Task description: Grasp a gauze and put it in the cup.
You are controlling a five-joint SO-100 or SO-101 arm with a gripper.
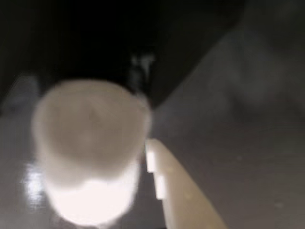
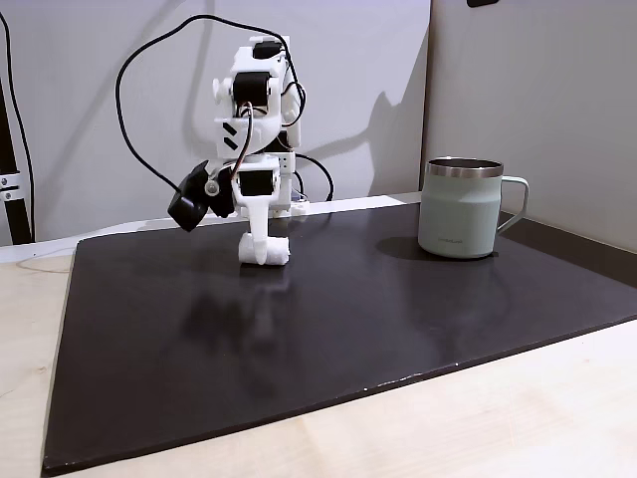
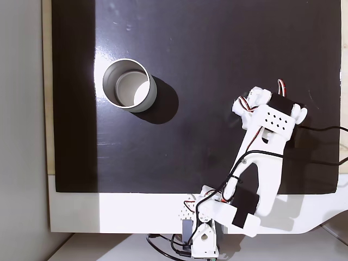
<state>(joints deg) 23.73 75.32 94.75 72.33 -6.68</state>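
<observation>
One small white soft gauze roll (image 2: 269, 252) stood on the black mat (image 2: 328, 329), the white gripper (image 2: 261, 249) closing on it. The mint-green steel-rimmed mug (image 2: 460, 209) stood well apart, near the mat's right edge in this fixed view.

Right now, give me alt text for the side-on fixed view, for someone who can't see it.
A white robot arm reaches down to a black mat, its end effector at a small white gauze lying on the mat. To the right in this view stands a pale green cup with a steel rim, upright, apart from the arm.
</observation>
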